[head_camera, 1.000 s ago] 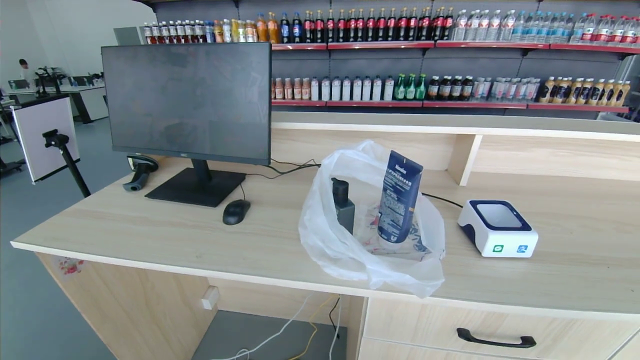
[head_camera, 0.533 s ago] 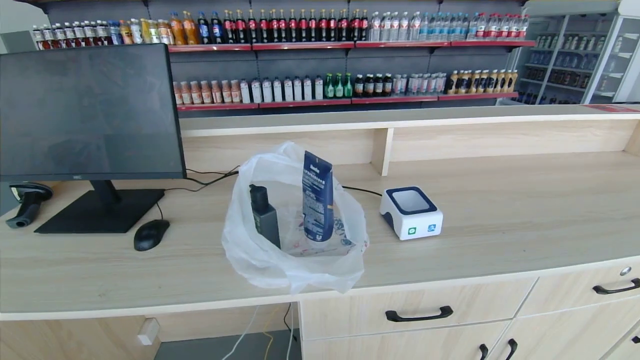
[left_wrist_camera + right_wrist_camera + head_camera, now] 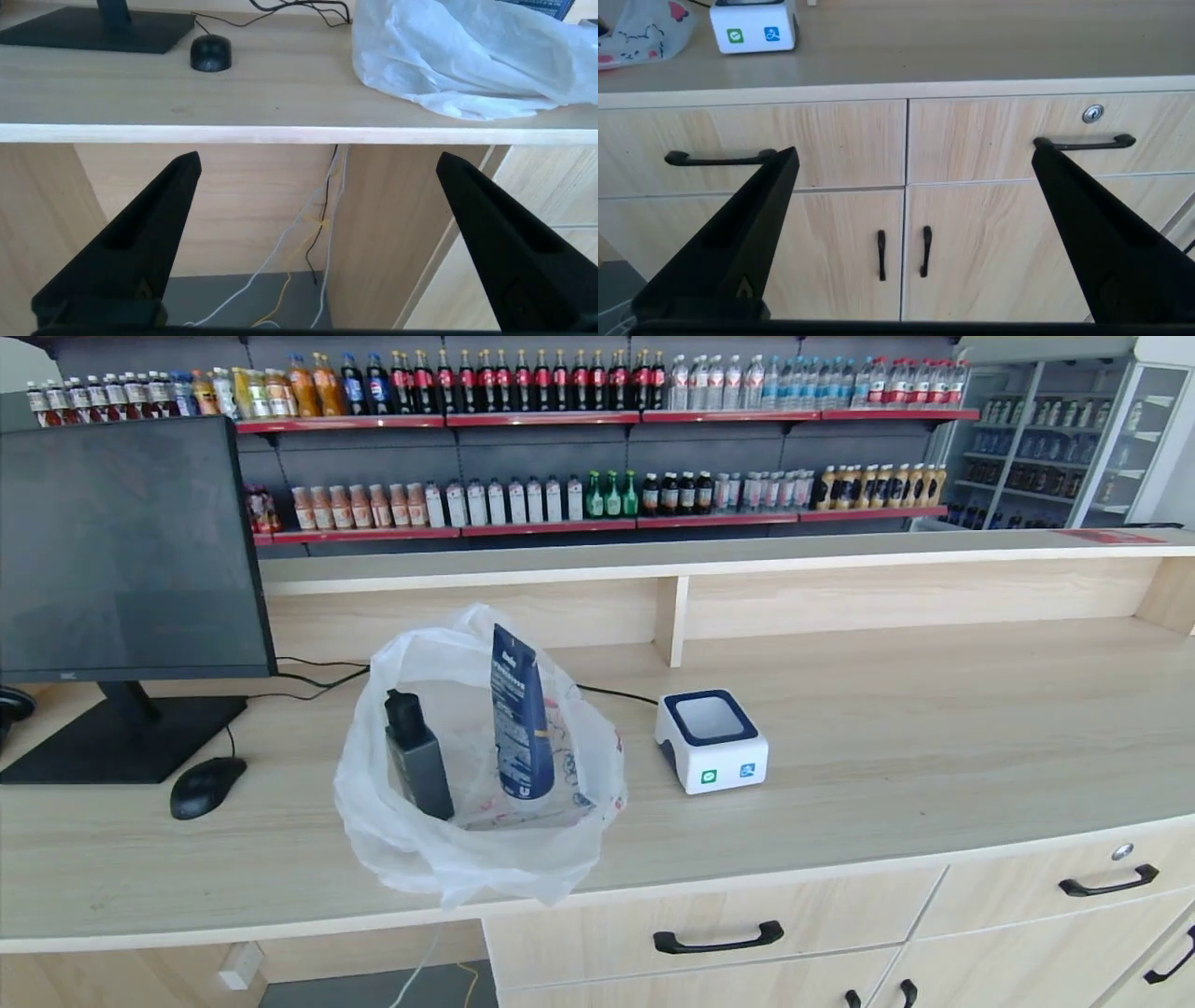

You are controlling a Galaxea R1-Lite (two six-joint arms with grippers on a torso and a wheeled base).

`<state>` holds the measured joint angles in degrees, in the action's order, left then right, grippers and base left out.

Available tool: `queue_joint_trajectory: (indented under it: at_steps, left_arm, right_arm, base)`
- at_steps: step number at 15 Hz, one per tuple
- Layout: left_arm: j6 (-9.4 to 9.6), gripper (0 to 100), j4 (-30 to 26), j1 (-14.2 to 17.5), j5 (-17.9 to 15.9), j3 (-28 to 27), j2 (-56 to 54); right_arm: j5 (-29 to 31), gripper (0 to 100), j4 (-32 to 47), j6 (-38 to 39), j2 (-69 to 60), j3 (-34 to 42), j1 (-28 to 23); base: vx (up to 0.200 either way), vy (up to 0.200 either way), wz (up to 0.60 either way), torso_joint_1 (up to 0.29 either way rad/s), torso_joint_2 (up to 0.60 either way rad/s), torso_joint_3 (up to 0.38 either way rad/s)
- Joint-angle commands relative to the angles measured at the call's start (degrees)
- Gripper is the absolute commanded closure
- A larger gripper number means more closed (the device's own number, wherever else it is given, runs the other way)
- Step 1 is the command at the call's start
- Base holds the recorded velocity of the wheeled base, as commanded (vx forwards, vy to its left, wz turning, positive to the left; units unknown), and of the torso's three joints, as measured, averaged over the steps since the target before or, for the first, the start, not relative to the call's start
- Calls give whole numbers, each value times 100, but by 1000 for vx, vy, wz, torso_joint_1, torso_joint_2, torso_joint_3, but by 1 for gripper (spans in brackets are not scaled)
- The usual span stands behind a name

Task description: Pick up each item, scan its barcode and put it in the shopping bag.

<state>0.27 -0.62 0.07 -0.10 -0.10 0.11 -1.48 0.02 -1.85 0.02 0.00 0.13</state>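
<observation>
A white plastic shopping bag point(image 3: 467, 845) stands open on the wooden counter point(image 3: 887, 747). Inside it a dark blue tube point(image 3: 521, 714) stands upright beside a dark grey pump bottle point(image 3: 417, 761). Just right of the bag sits the white barcode scanner point(image 3: 711, 741) with its dark-rimmed window facing up. My left gripper point(image 3: 318, 247) is open, held in front of the counter's front edge, with the bag point(image 3: 467, 56) ahead to the right. My right gripper point(image 3: 910, 247) is open in front of the drawers, with the scanner point(image 3: 753, 28) on the counter ahead to the left.
A monitor point(image 3: 126, 551) on a black stand and a black mouse point(image 3: 205, 787) occupy the counter's left side. Drawers with black handles point(image 3: 717, 941) lie under the counter. A raised ledge point(image 3: 709, 555) runs along the back, with drink shelves point(image 3: 579, 499) behind. Cables point(image 3: 313, 229) hang beneath the counter.
The head camera has swung to the right, so the monitor, bag and scanner sit farther left in the picture. The things themselves have not moved.
</observation>
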Motion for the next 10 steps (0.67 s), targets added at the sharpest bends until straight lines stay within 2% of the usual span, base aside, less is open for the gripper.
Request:
queue_joint_trajectory:
  at_steps: [1,5,8,10]
  left_arm:
    - [0,0,1,1,10,1,-2]
    - [0,0,1,1,10,1,-2]
    - [0,0,1,1,10,1,-2]
    - [0,0,1,1,1,1,-2]
  right_arm:
    - [-2,0,-2,1,-2,0,4]
    - [-2,0,-11,-175,-2,0,4]
    - [-2,0,-11,-175,-2,0,4]
    - [-2,0,-11,-175,-2,0,4]
  base:
    - [0,-200,0,7,7,7]
    - [0,-200,0,5,1,-1]
    - [0,-200,600,2,6,4]
    - [0,0,0,0,0,0]
